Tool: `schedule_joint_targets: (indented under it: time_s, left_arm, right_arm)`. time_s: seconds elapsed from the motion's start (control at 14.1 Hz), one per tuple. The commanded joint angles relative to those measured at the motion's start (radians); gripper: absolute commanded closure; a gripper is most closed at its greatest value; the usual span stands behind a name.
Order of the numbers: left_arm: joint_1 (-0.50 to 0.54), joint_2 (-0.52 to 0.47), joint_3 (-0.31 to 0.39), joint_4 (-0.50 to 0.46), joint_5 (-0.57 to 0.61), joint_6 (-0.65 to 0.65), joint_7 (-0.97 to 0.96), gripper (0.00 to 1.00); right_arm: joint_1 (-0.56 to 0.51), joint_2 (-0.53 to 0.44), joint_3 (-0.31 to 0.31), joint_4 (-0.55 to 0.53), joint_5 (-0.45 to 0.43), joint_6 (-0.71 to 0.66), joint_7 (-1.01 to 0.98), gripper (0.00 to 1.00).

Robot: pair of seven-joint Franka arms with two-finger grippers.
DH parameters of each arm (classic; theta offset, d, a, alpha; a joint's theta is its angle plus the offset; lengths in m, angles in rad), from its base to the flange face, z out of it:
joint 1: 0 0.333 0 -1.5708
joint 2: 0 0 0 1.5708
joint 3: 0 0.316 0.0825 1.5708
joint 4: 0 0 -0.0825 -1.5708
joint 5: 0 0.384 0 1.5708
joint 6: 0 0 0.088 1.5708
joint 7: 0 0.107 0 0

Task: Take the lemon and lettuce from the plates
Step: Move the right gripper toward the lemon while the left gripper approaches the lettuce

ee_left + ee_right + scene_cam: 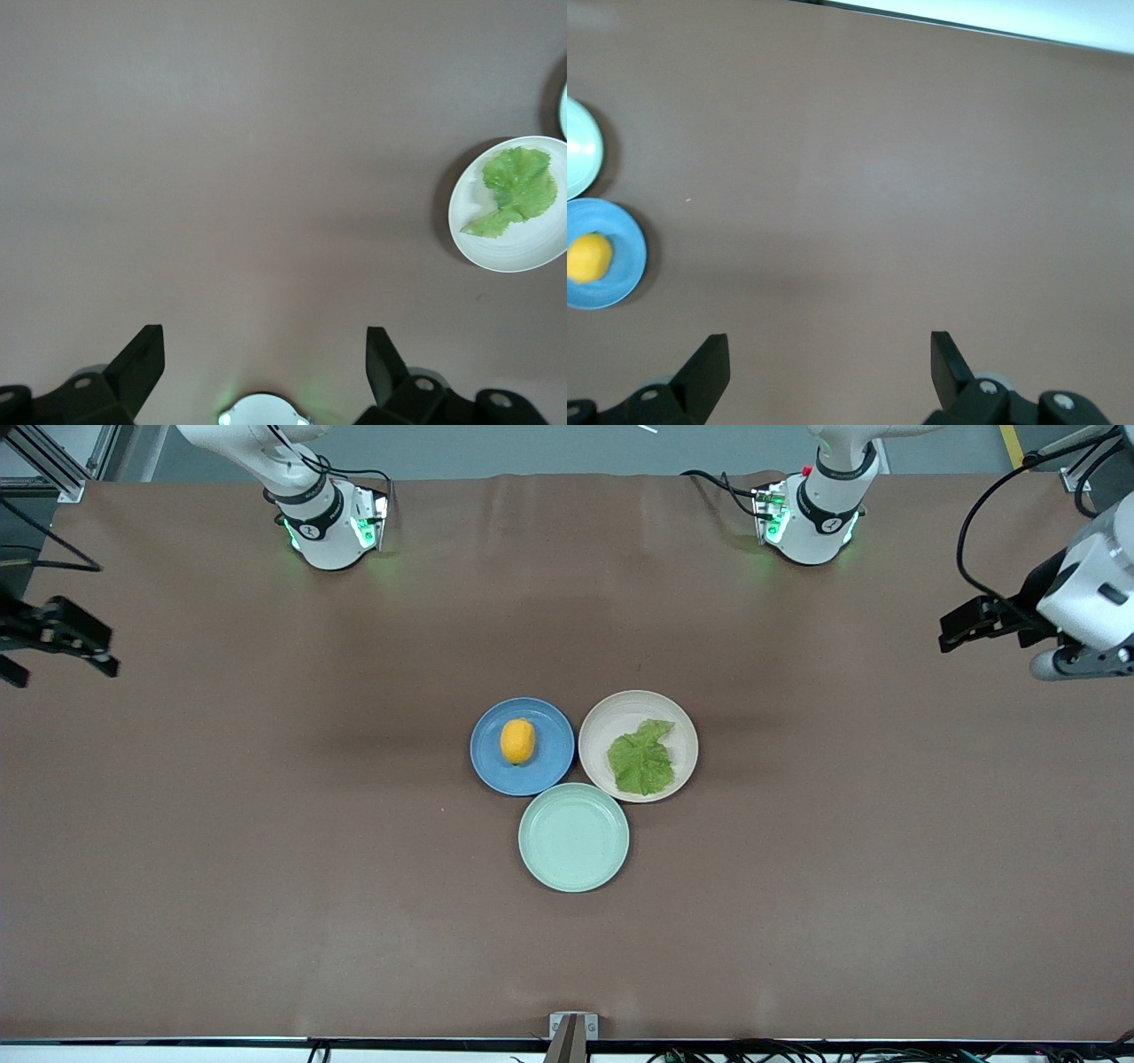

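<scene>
Right gripper (829, 367) hangs over bare brown table (877, 177), its two dark fingers (709, 363) spread wide with nothing between them. Off at the frame's edge sits the lemon (588, 257) on the blue plate (629, 266), and just beside that, a sliver of the mint-green plate (580, 146).

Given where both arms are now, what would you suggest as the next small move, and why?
Probably bring the right gripper, open over bare table at its arm's end, over the lemon on the blue plate; the left gripper, also open, waits less distant from the lettuce.
</scene>
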Motion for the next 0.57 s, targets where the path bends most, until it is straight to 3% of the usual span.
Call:
schedule_joint_targets:
  time_s: [0.0, 0.5]
  left_arm:
    - [-0.026, 0.052, -0.026, 0.003, 0.009, -0.010, -0.145, 0.00]
    - [-0.060, 0.118, -0.147, -0.185, -0.003, 0.266, -0.615, 0.00]
  right_arm:
    - [0.102, 0.041, -0.005, 0.018, -0.001, -0.004, 0.076, 0.00]
    - [0.298, 0.134, -0.005, 0.003, -0.016, -0.020, 0.178, 0.00]
